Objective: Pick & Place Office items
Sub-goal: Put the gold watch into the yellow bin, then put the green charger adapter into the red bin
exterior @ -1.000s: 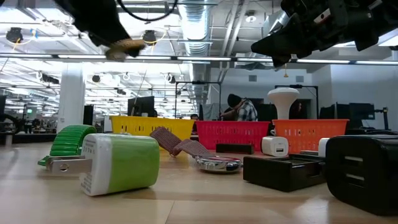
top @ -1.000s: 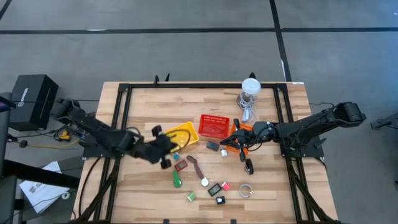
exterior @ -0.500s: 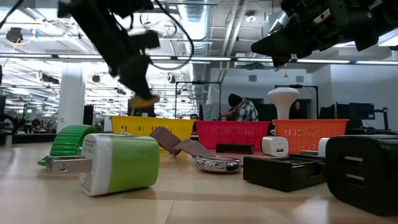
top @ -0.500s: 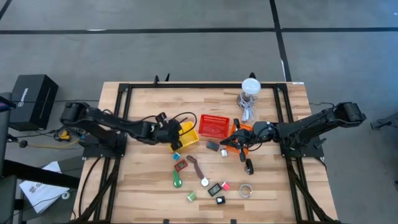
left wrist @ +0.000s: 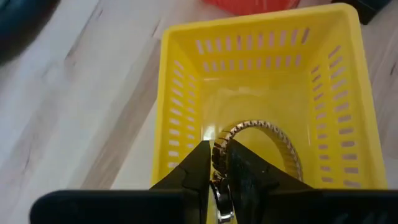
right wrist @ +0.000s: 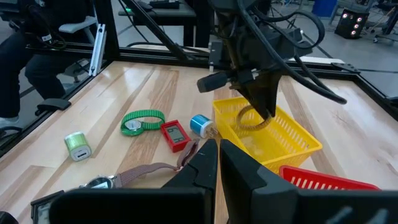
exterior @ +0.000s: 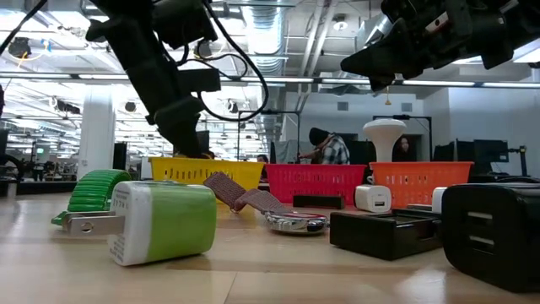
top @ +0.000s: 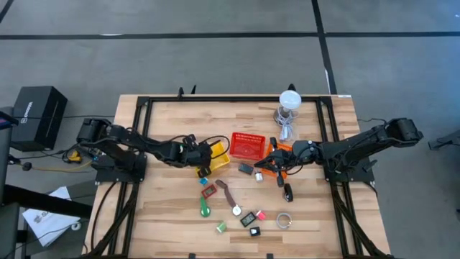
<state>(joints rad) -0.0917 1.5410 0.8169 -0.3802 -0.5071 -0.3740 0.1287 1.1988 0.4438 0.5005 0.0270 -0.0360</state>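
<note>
Office items [top: 233,205] are mostly lying loose on the table [top: 165,216], near its front middle: by my judgement, sorting is only beginning. On the left, the left gripper [left wrist: 219,163] is reaching down into the yellow basket [left wrist: 180,87], its fingers pinching a metal watch band [left wrist: 273,140] that is hanging inside the basket, not yet released. The red basket [top: 248,145] and orange basket [exterior: 422,181] are showing nothing inside, as far as visible. On the right, the right gripper [right wrist: 219,158] is hovering over the table beside the red basket, its fingers pressed together, holding nothing.
</note>
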